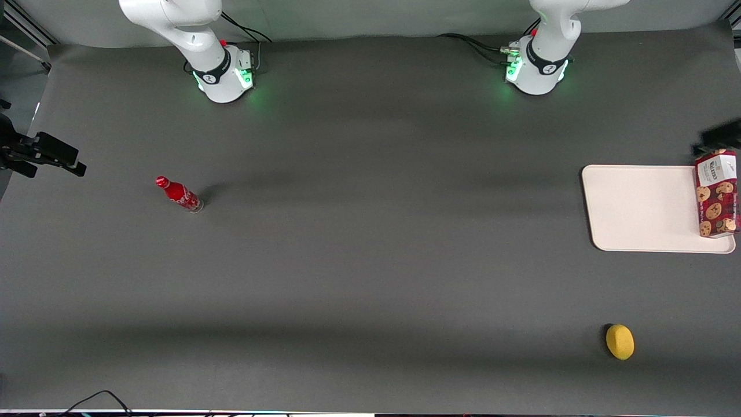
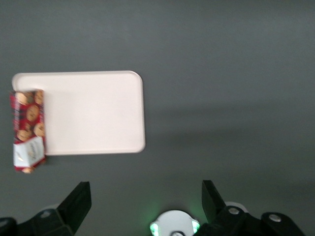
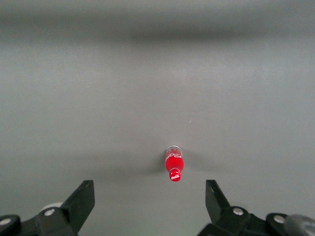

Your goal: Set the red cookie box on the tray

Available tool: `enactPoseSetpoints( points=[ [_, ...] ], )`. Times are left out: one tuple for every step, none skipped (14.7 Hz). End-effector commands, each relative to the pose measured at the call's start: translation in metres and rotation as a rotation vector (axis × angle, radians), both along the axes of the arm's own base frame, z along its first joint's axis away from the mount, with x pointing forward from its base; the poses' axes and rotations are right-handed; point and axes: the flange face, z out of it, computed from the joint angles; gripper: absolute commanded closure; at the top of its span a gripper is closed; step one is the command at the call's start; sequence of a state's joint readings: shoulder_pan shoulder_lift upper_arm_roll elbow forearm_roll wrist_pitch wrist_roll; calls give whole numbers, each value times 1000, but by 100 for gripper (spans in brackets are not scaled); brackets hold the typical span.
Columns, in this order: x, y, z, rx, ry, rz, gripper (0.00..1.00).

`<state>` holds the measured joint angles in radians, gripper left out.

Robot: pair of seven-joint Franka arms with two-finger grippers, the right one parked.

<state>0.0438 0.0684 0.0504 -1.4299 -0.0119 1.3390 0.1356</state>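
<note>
While agape, pincer (image 2: 145, 185) near rounded cream tray (image 2: 98, 115)

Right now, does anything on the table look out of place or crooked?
Yes. The red cookie box lies along one short edge of the tray with its white-label end poking past the rim. The gripper hangs open, high above the table. The red bottle and yellow object look undisturbed.

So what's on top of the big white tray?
Only the red cookie box lies on the tray, along one short edge, its label end poking over the rim. The tray under the box is covered. The gripper hangs open above the table, holding nothing.
</note>
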Motion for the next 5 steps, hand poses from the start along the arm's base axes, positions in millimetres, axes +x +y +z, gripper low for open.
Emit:
enactPoseSetpoints(
  points=[
    [-59, -47, -15, 44, -4, 40, 0],
    [-61, -49, -14, 31, 2, 50, 0],
    [-58, -50, -11, 29, -5, 35, 0],
    [-53, -50, -6, 25, -16, 28, 0],
    [-48, -50, -4, 24, -18, 26, 0]
  ],
)
